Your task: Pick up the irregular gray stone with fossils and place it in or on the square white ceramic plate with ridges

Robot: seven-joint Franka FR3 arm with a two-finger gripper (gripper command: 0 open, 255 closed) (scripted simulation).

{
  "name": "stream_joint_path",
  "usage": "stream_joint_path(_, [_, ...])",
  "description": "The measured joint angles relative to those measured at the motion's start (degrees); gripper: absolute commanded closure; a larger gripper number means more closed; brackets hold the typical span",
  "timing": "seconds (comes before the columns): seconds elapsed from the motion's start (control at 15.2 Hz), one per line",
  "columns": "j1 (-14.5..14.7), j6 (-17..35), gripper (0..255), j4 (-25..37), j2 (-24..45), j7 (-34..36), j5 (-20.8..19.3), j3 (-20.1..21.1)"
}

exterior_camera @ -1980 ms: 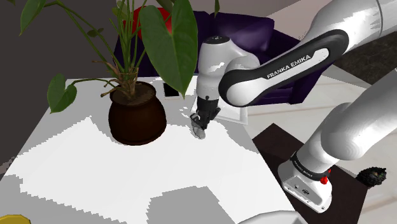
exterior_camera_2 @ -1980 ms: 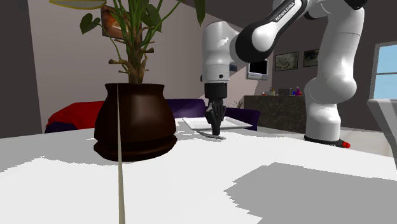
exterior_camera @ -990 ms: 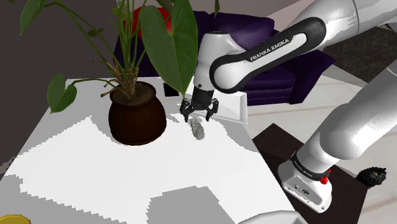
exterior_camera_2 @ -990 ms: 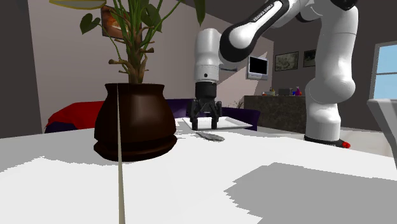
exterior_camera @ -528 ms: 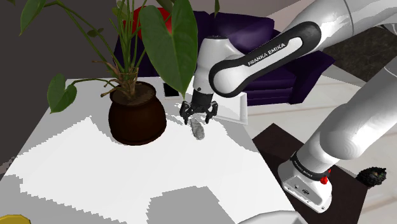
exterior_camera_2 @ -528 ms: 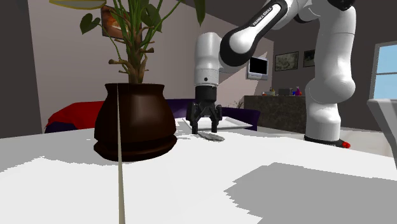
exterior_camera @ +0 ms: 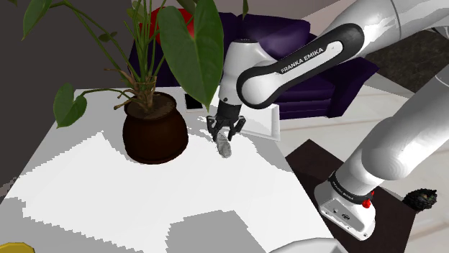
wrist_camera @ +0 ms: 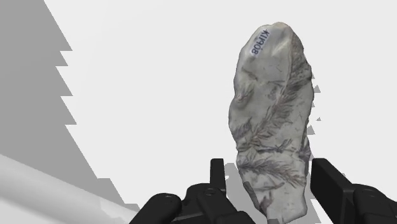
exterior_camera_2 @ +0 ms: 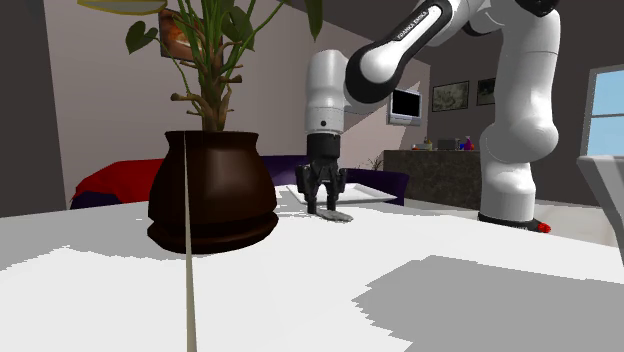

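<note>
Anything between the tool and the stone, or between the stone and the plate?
Nothing visible. The open tool straddles one end of the stone, which lies flat on the table. The plate sits close by, with only table surface between them.

We see the white tabletop brightly lit, with grey shadows whose edges are jagged and stair-stepped. In the wrist view the stone casts a thin saw-toothed shadow along its side.

Stone pale grey, dark fern-like fossil prints; claw black; pot dark brown.
</note>
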Motion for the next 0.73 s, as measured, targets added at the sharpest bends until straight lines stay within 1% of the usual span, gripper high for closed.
stream_joint_path(0.33, [0.06, -0.19, 255, 0.14, -0.15, 0.03, 0.1, -0.01])
stream_joint_path(0.73, [0.17, -4.68, 255, 1.9, -2.86, -0.35, 1.0, -0.35])
